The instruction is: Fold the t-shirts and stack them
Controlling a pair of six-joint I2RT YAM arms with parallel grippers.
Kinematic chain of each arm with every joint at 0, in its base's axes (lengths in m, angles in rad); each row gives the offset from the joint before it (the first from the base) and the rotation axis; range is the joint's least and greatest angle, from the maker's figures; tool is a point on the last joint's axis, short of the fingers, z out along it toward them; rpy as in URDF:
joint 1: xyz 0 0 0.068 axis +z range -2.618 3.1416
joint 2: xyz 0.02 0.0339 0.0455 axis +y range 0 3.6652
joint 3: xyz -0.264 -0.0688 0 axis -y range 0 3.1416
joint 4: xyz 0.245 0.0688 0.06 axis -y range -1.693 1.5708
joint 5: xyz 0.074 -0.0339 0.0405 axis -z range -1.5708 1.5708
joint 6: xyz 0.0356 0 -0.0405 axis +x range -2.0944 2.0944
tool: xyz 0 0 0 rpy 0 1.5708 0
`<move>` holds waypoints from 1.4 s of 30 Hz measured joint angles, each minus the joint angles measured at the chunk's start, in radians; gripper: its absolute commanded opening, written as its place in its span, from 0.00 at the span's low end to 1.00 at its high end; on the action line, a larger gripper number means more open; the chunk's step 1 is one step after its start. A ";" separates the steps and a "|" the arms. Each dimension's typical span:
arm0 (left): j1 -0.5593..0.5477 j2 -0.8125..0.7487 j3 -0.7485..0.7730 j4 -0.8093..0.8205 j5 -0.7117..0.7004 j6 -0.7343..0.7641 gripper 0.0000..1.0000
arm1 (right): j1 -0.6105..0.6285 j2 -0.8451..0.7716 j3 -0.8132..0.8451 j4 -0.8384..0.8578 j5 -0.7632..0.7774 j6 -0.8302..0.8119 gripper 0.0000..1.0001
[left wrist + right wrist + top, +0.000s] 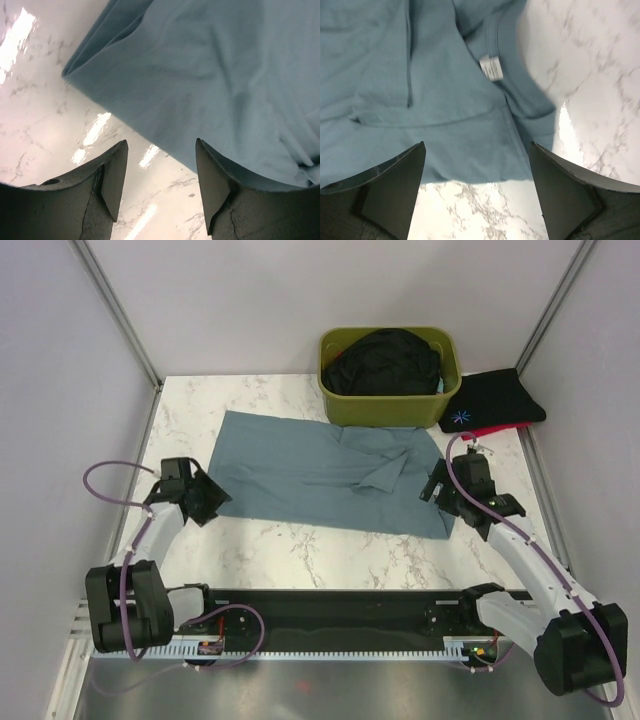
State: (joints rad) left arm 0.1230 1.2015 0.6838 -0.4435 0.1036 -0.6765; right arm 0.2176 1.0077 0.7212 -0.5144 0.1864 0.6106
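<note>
A large dusty teal-blue t-shirt [320, 470] lies spread on the marble table, partly folded, with a sleeve turned over its middle. My left gripper [212, 502] is open and empty at the shirt's near left corner; the left wrist view shows the shirt's edge [200, 80] just past my fingertips. My right gripper [437, 486] is open and empty at the shirt's right end; the right wrist view shows the collar with a white tag [491, 67] and the hem [470, 150]. A folded black shirt with small blue print [490, 402] lies on a red one [497, 428] at the back right.
An olive-green plastic bin [390, 400] stands at the back centre with black shirts [385, 360] piled inside. Grey walls enclose the table on three sides. Bare marble [300, 550] runs along the near edge in front of the shirt.
</note>
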 measured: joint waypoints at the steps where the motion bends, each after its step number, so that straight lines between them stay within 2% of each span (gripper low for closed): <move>1: 0.000 -0.005 -0.035 0.019 0.000 -0.018 0.65 | 0.000 -0.003 -0.025 0.001 -0.023 0.010 0.91; 9: 0.011 -0.064 -0.135 0.141 -0.034 -0.105 0.70 | 0.001 0.001 -0.149 -0.002 -0.108 0.068 0.88; 16: 0.023 -0.095 -0.152 0.201 -0.086 -0.120 0.71 | 0.001 -0.001 -0.227 0.008 -0.091 0.115 0.88; 22: 0.028 -0.072 -0.157 0.240 -0.095 -0.136 0.69 | -0.002 -0.013 -0.268 0.009 -0.056 0.165 0.83; 25: 0.028 -0.071 -0.175 0.253 -0.101 -0.140 0.68 | -0.005 -0.053 -0.291 0.009 -0.027 0.193 0.77; 28: 0.028 -0.071 -0.196 0.266 -0.105 -0.146 0.68 | -0.006 -0.050 -0.300 0.018 -0.006 0.214 0.61; 29: 0.028 -0.070 -0.201 0.268 -0.106 -0.149 0.68 | -0.006 -0.037 -0.303 0.027 -0.001 0.217 0.45; 31: 0.028 -0.070 -0.206 0.271 -0.111 -0.150 0.68 | -0.006 -0.006 -0.306 0.055 0.007 0.221 0.31; 32: 0.028 -0.070 -0.208 0.277 -0.113 -0.150 0.68 | -0.006 0.009 -0.306 0.074 0.014 0.225 0.19; 35: 0.029 -0.070 -0.215 0.293 -0.127 -0.150 0.68 | -0.006 0.035 -0.309 0.123 0.018 0.233 0.13; 42: 0.028 -0.027 -0.216 0.311 -0.132 -0.162 0.67 | -0.006 0.055 -0.306 0.153 0.025 0.219 0.10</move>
State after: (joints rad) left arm 0.1513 1.1748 0.4679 -0.1322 -0.0288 -0.8387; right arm 0.2111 1.0630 0.4152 -0.3611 0.2115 0.8299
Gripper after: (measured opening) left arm 0.673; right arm 0.149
